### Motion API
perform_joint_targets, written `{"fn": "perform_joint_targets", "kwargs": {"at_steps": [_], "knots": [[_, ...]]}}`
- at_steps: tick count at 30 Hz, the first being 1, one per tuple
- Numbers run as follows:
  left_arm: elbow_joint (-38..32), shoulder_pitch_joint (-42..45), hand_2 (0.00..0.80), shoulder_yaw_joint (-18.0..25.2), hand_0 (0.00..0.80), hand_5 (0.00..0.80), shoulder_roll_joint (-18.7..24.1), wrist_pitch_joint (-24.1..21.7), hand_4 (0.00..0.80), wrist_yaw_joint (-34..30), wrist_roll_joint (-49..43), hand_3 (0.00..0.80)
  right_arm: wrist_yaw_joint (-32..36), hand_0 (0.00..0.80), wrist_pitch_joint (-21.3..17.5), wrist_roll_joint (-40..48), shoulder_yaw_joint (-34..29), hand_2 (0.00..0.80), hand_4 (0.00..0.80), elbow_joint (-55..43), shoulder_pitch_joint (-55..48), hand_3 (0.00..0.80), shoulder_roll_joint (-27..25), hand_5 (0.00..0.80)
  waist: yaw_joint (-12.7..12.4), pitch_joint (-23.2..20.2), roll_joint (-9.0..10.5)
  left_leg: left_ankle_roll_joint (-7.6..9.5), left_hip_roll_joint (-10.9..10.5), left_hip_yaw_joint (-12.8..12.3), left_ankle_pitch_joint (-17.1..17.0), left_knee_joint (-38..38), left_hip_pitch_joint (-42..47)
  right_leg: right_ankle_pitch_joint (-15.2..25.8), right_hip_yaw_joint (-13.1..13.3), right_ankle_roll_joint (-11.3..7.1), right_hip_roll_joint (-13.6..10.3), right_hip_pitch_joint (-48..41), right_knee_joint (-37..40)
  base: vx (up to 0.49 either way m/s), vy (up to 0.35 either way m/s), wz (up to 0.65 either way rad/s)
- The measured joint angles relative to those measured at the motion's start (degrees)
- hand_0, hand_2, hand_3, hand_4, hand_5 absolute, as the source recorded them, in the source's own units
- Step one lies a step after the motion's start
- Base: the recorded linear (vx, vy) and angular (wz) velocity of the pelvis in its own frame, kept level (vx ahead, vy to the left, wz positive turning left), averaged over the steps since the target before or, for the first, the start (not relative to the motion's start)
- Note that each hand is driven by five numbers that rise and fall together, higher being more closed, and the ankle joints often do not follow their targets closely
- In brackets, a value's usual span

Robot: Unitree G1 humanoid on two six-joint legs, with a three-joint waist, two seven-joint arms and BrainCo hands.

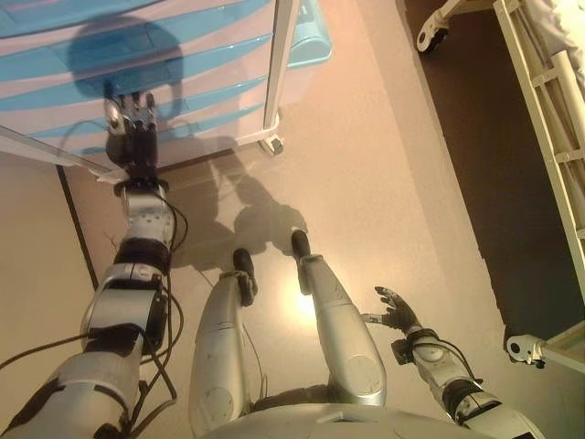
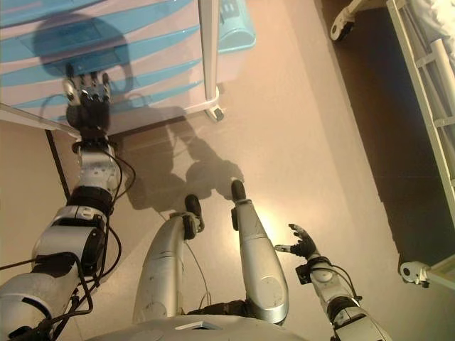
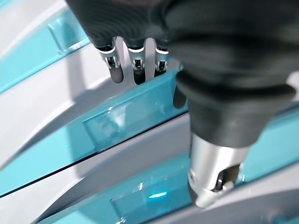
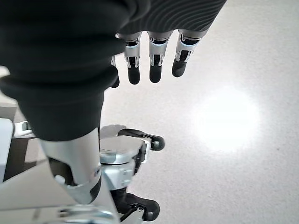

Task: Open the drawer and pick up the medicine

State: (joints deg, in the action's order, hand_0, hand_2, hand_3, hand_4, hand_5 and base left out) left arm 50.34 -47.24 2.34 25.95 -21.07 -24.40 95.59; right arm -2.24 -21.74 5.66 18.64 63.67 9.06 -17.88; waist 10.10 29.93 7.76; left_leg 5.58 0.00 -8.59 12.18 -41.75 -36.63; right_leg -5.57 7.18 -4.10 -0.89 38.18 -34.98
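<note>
A drawer cabinet (image 1: 164, 73) with pale fronts and turquoise handle strips is seen from above, its drawers (image 3: 121, 121) all shut; no medicine is visible in any view, so its place cannot be told. The left hand (image 1: 135, 123) is raised in front of the cabinet's lower drawers, fingers (image 3: 138, 70) straight and extended toward a turquoise handle strip (image 3: 140, 109), the dark tips lying just beside the strip's upper edge; whether they touch it cannot be made out. Nothing is held in this hand, and its thumb is kept apart from the fingers, below the strip. At the cabinet's near corner a white upright post (image 1: 279, 64) is seen running down to a castor (image 1: 271, 144) on the floor (image 1: 384, 183). A turquoise side bin (image 1: 311, 37) is mounted beyond the post, on the cabinet's right flank.

Well away from the cabinet, low at the robot's right side, the right hand (image 1: 398, 311) is held over bare floor with fingers loosely spread and nothing in its grasp; the wrist view shows the fingers (image 4: 156, 65) hanging straight above the pale floor.

Farther to the right of the cabinet, a white bed frame (image 1: 548, 137) with slatted rails stands over a darker stretch of floor, with a bed castor (image 1: 521, 347) at its near end and another (image 1: 430, 37) at its far end.
</note>
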Motion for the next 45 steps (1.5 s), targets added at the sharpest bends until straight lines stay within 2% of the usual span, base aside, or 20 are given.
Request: {"fn": "perform_joint_targets", "kwargs": {"at_steps": [5,8,12,13,14,15,16,17,20,25,28,30,33,36,39,42,43,44,45], "knots": [[0.1,-1.6,0.000,-0.1,0.000,0.000,1.6,0.0,0.000,-0.5,7.3,0.000,0.3,0.000,-1.1,0.0,1.4,0.000,0.000,-0.1,-0.6,0.000,-0.7,0.000,0.9,0.2,0.24,0.05,0.9,0.2,1.1,-3.0,-2.1,-0.6,0.5,-0.18,1.1,1.9,-2.2,0.022,0.011,-0.05],[0.1,-1.8,0.000,0.0,0.000,0.000,1.6,0.0,0.000,-4.1,12.4,0.000,0.3,0.000,-1.5,-0.1,1.4,0.000,0.000,-0.1,-1.1,0.000,-1.2,0.000,1.3,0.2,0.26,-0.10,0.9,0.3,1.0,-3.1,-2.8,-0.5,1.4,-0.11,1.7,2.6,-2.2,-0.030,-0.013,-0.05],[-0.6,-1.9,0.000,-0.1,0.000,0.000,1.1,0.3,0.000,-11.4,17.5,0.000,0.5,0.000,-2.2,-0.1,2.4,0.000,0.000,-1.1,-2.1,0.000,-1.5,0.000,1.3,0.9,0.72,-0.53,0.9,0.4,0.5,-2.9,-3.1,0.0,1.3,0.14,1.9,2.9,-2.1,0.014,0.003,-0.01],[-1.6,-1.7,0.075,-0.1,0.075,0.075,0.5,-0.1,0.075,-12.9,17.8,0.075,0.8,0.000,-2.3,-0.1,2.6,0.000,0.000,-1.1,-2.1,0.000,-1.5,0.000,1.0,1.2,0.89,-0.65,0.8,0.4,0.4,-2.8,-3.0,0.0,1.2,0.14,1.9,2.9,-2.0,-0.037,-0.021,0.03],[-1.6,-1.6,0.361,-0.3,0.361,0.361,0.3,-0.1,0.361,-14.0,17.8,0.361,0.9,0.000,-2.3,-0.2,2.4,0.000,0.000,-1.3,-2.3,0.000,-1.5,0.000,1.2,1.2,0.93,-0.39,0.9,0.4,-0.1,-2.6,-3.1,0.3,1.4,-0.13,1.9,2.9,-2.1,-0.033,-0.019,0.08],[-1.6,-1.4,0.486,-0.1,0.486,0.486,0.2,0.2,0.486,-15.3,17.8,0.486,0.9,0.000,-2.4,-0.2,2.6,0.000,0.000,-1.3,-2.4,0.000,-1.6,0.000,1.1,1.3,0.87,-0.61,0.7,0.4,0.2,-2.3,-3.0,0.0,1.3,0.11,1.8,2.7,-1.6,-0.046,-0.023,0.04],[-1.7,-1.3,0.637,-0.5,0.637,0.637,0.0,0.5,0.637,-15.7,17.8,0.637,1.0,0.000,-2.2,-0.3,2.5,0.000,0.000,-1.3,-2.5,0.000,-1.6,0.000,1.0,1.3,0.84,-0.19,0.8,0.4,-0.3,-1.9,-2.9,0.4,1.4,-0.25,1.9,2.6,-1.5,-0.142,-0.056,0.05],[-1.8,-1.1,0.800,-0.3,0.800,0.800,-0.1,0.9,0.800,-16.0,17.8,0.800,1.2,0.000,-2.1,-0.5,2.7,0.000,0.000,-1.2,-2.3,0.000,-1.6,0.000,0.9,1.4,0.75,-0.60,0.7,0.6,0.2,-1.8,-2.7,0.2,1.1,0.05,1.8,2.1,-0.6,-0.155,-0.071,0.03],[-3.6,0.9,0.800,-1.0,0.800,0.800,-0.9,1.6,0.800,-16.0,16.8,0.800,1.3,0.000,-1.8,-1.3,2.5,0.000,0.000,-2.4,-2.5,0.000,-1.7,0.000,1.0,1.4,0.65,0.12,-0.2,0.6,-1.0,0.8,-0.9,0.7,1.3,-0.40,1.0,0.6,0.6,-0.090,-0.058,0.11],[-4.3,7.7,0.800,-1.7,0.800,0.800,-0.8,7.7,0.800,-16.0,11.3,0.800,0.9,0.000,1.2,-2.6,2.6,0.000,0.000,-4.6,-2.2,0.000,-1.5,0.000,0.4,1.5,0.47,0.37,-2.4,1.1,-2.7,8.4,7.1,0.7,0.4,-0.37,-1.3,-6.6,5.2,-0.063,-0.077,0.14],[-7.3,15.8,0.800,-2.8,0.800,0.800,-1.2,13.2,0.800,-16.1,5.8,0.800,-0.1,0.000,3.1,-2.9,2.5,0.000,0.000,-5.4,-2.1,0.000,-1.4,0.000,-1.6,1.6,0.41,-0.06,-3.8,2.4,-4.3,15.1,14.0,0.6,-0.7,-0.27,-2.6,-12.3,8.5,-0.028,-0.126,0.24],[-10.3,22.7,0.800,-2.7,0.800,0.800,-3.0,18.0,0.800,-16.7,0.6,0.800,-0.9,0.000,4.0,-3.7,2.2,0.000,0.000,-4.8,-2.2,0.000,-1.4,0.000,-3.3,1.6,0.36,-0.43,-4.6,4.0,-5.8,20.6,20.0,0.4,-2.8,0.09,-3.6,-16.7,10.2,-0.006,-0.139,0.37],[-13.7,32.9,0.800,-3.0,0.800,0.800,-5.6,24.4,0.800,-20.6,-5.9,0.800,-1.6,0.000,4.6,-5.1,0.6,0.000,0.000,-4.8,-2.2,0.000,-1.3,0.000,-6.3,1.6,0.37,-1.65,-4.9,7.0,-7.6,27.0,26.5,-0.3,-6.1,1.22,-4.1,-22.2,13.1,0.012,-0.096,0.44],[-14.3,39.0,0.800,-3.2,0.800,0.800,-7.6,27.8,0.800,-24.4,-8.1,0.800,-1.6,0.000,4.9,-5.8,-0.6,0.000,0.000,-6.2,-1.1,0.000,-0.4,0.000,-9.7,1.6,0.24,-3.24,-4.7,9.1,-8.8,30.2,29.5,-1.1,-8.5,1.79,-4.2,-26.7,16.3,0.064,-0.151,0.32],[-11.3,44.4,0.800,-2.4,0.800,0.800,-10.5,31.0,0.800,-25.9,-9.6,0.800,-1.2,0.000,6.0,-7.6,-1.4,0.000,0.000,-7.5,-0.7,0.000,2.0,0.000,-10.7,1.4,-0.17,-4.91,-4.2,11.0,-10.1,33.8,35.4,-1.1,-12.2,1.86,-4.0,-34.9,22.1,0.080,-0.111,0.47],[-7.0,46.9,0.800,-2.6,0.800,0.800,-12.5,33.5,0.800,-29.8,-10.6,0.800,-0.8,0.000,7.6,-9.2,-4.4,0.000,0.000,-8.0,-0.4,0.000,2.3,0.000,-11.8,0.3,-1.58,-4.74,-3.6,13.1,-10.2,35.2,37.0,-0.8,-14.8,3.02,-3.2,-38.4,26.1,0.049,-0.101,0.46],[-4.6,48.8,0.800,-1.3,0.800,0.800,-12.9,35.0,0.800,-31.0,-11.5,0.800,-0.4,0.000,8.3,-9.6,-5.2,0.000,0.000,-8.3,0.1,0.000,2.3,0.000,-13.4,0.0,-2.40,-4.85,-3.3,13.6,-10.3,35.4,37.4,-1.1,-15.3,3.42,-2.9,-39.6,25.9,0.062,-0.159,0.31],[-0.4,48.3,0.800,2.0,0.800,0.800,-14.3,35.9,0.800,-32.5,-12.1,0.800,-0.1,0.000,9.2,-9.8,-6.1,0.000,0.000,-8.0,-0.9,0.000,2.1,0.000,-14.3,-0.6,-3.13,-4.90,-3.1,13.8,-10.3,35.5,38.7,-1.1,-16.3,3.48,-2.7,-41.3,26.6,0.026,-0.105,0.42],[1.8,49.7,0.800,2.0,0.800,0.800,-14.1,37.0,0.800,-32.5,-12.6,0.800,0.2,0.000,9.5,-10.2,-6.7,0.000,0.000,-7.0,-1.8,0.000,2.1,0.000,-14.3,-3.4,-3.75,-4.92,-2.9,14.5,-10.3,36.1,38.6,-1.2,-17.2,3.66,-2.5,-42.1,27.9,0.026,-0.107,0.55]]}}
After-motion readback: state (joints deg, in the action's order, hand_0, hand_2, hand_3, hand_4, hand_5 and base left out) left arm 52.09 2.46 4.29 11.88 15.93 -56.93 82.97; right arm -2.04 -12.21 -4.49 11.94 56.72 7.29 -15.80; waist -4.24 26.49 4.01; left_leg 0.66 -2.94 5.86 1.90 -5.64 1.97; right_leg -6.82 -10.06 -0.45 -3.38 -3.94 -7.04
